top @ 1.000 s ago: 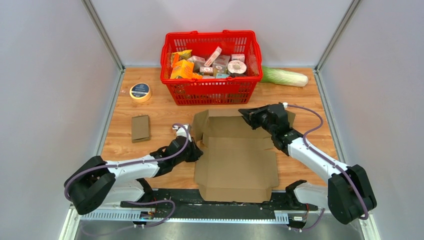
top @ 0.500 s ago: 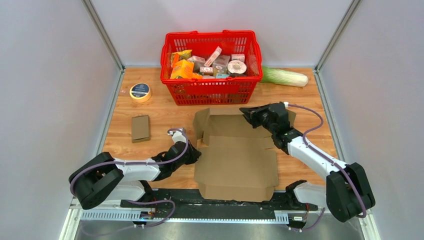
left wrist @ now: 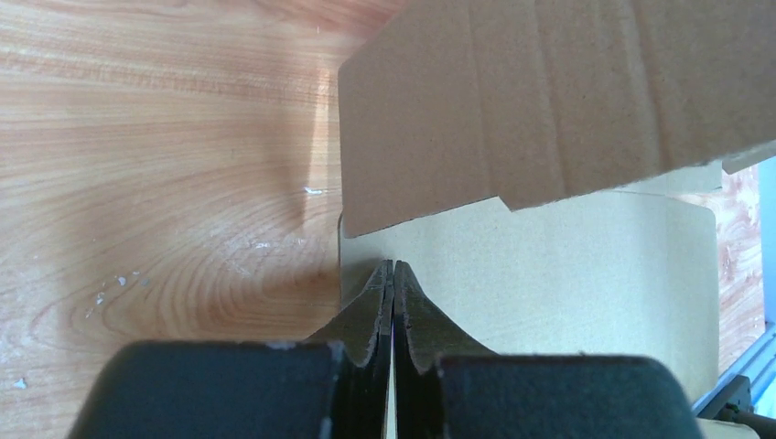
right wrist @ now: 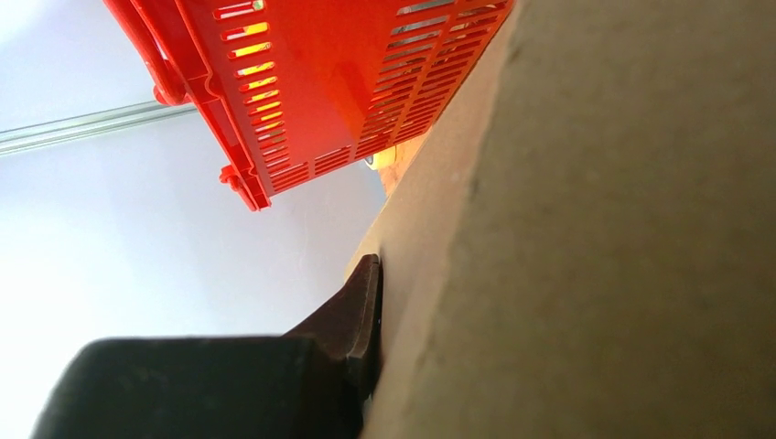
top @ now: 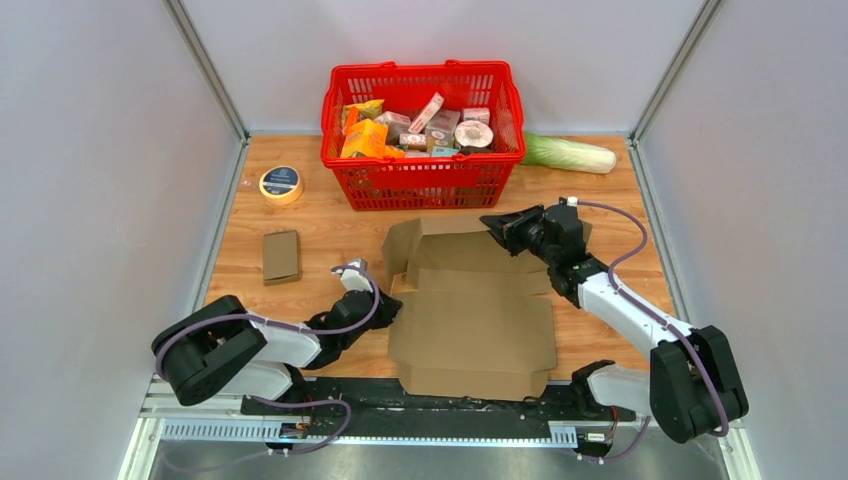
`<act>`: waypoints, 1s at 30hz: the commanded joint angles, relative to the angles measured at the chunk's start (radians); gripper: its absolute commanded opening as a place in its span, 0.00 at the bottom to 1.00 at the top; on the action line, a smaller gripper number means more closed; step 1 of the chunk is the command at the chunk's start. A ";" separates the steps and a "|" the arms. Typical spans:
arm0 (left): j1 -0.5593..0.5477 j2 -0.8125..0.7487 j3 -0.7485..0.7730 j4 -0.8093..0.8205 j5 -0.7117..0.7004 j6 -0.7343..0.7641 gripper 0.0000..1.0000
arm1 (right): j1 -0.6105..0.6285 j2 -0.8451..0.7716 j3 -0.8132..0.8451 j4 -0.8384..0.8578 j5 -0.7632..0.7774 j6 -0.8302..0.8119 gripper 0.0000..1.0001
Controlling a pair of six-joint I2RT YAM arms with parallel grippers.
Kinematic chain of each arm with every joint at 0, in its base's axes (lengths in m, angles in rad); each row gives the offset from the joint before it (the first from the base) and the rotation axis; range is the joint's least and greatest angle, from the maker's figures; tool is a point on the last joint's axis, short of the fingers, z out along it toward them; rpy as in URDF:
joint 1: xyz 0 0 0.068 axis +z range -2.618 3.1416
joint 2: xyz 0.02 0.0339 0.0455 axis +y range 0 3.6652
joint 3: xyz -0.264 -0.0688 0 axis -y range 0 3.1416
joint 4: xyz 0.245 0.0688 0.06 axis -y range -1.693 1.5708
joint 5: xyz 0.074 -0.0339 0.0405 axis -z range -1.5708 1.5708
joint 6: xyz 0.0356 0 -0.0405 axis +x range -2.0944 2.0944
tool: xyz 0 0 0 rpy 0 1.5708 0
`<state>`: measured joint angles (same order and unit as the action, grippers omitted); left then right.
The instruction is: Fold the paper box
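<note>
Shows the paper box (top: 470, 320) spread mostly flat on the wooden table (top: 320, 225), just in front of the red basket (top: 425, 185) and between the two arms. Puts the left gripper (top: 388, 305) low at the box's left edge, jaws pressed together with the tips right at the cardboard rim beneath a flap tilted up, though cannot tell whether any cardboard sits pinched between them. Has the right gripper (top: 497, 225) clamped on the back panel's top edge, one finger (right wrist: 366, 302) flat against the cardboard and the other hidden behind it.
</note>
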<state>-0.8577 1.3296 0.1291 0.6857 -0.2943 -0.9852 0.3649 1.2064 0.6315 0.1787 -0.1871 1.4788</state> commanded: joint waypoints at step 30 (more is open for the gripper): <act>0.023 -0.395 0.139 -0.610 -0.112 0.184 0.24 | -0.121 0.105 0.085 -0.108 -0.126 -0.110 0.02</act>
<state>-0.8486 1.0565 0.1562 0.3111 -0.3763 -0.8627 0.2497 1.3197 0.7147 0.1528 -0.3004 1.4689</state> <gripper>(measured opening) 0.191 0.046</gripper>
